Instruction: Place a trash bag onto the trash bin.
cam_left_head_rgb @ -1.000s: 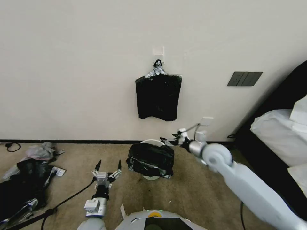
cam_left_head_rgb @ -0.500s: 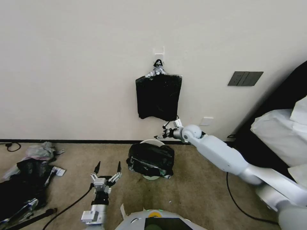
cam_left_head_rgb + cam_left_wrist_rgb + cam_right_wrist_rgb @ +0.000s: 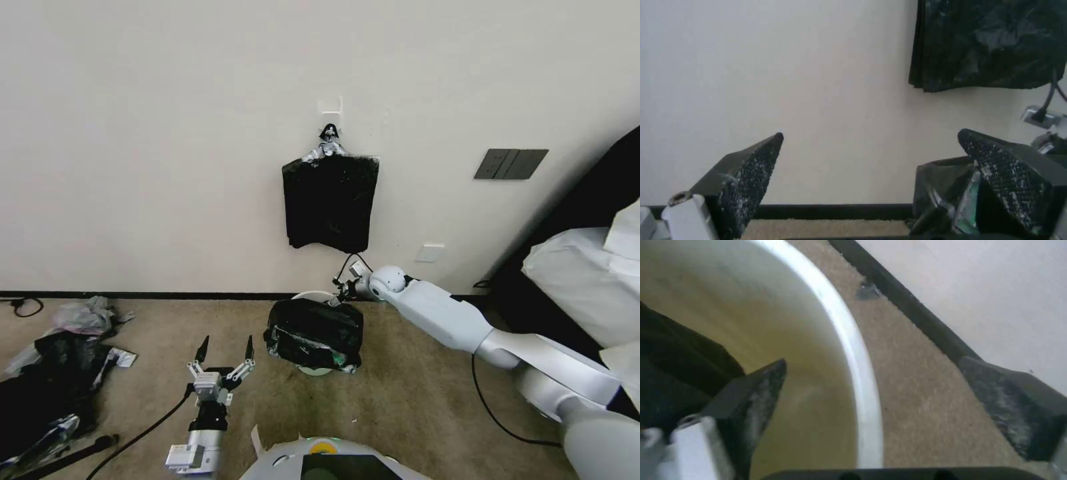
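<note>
A: Status of trash bag?
B: Draped over near side of trash bin; far rim bare, cream interior exposed. Judged partly fitted; remaining: stretching film over far rim.
A: Grippers?
B: Right gripper spread wide, straddling far rim, pinching nothing. Left gripper spread, empty, high over carpet, well apart from bin.
A: Surroundings?
B: Bin on tan carpet against cream wall. Bundle of black bags hung above. Heap of plastic scraps far left; bed at right.
</note>
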{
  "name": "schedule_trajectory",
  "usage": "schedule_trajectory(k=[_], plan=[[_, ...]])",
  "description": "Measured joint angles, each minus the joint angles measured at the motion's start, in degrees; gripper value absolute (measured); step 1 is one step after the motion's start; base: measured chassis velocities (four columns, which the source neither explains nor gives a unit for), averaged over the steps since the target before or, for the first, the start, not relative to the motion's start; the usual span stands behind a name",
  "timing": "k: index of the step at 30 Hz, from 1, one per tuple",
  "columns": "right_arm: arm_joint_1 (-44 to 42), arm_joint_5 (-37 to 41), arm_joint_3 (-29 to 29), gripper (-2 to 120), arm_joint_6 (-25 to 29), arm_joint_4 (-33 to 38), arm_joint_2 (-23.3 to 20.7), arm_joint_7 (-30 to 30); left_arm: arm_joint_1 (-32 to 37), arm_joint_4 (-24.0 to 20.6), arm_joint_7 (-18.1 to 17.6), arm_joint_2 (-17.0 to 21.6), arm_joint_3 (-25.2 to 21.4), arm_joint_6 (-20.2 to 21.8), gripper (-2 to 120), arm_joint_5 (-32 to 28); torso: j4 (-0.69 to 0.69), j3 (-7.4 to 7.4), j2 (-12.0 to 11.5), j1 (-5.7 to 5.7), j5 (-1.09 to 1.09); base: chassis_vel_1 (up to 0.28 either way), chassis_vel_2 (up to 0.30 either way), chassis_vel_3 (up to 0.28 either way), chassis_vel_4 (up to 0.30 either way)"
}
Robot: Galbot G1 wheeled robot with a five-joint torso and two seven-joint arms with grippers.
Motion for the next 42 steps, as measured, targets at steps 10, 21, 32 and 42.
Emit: schedule_trajectory(k=[10, 21, 32, 42], plan=[[0.7, -1.0, -1.5, 61, 0.8, -2.3, 1.9, -1.6, 0.4, -0.5, -0.3, -0.3, 0.1, 0.3, 100, -0.2, 0.0, 0.0, 0.0, 0.0, 0.0, 0.0, 0.0, 0.0, 0.0], [-0.6, -1.8, -0.4, 22, 1.2, -3.4, 3.2, -1.8, 0.3, -0.9, -0.9, -0.2, -0.2, 0.4, 100, -0.9, -0.01, 0.0, 0.0, 0.0, 0.0, 0.0, 0.0, 0.0, 0.0], [-1.1, -1.6, 0.0, 4, 1.6, -2.5, 3.0, -1.8, -0.1, -1.8, -1.3, 0.0, -0.8, 1.6, 100, -3.5, -0.01, -0.01, 0.0, -0.01, 0.0, 0.0, 0.0, 0.0, 0.0], [-3.2, 5.2, 2.2, 3, -0.8, 2.2, -0.4, 3.3, -0.5, -2.0, -1.4, 0.2, -0.7, 2.5, 100, -4.9, -0.01, -0.01, 0.0, 0.0, 0.0, 0.0, 0.0, 0.0, 0.0]])
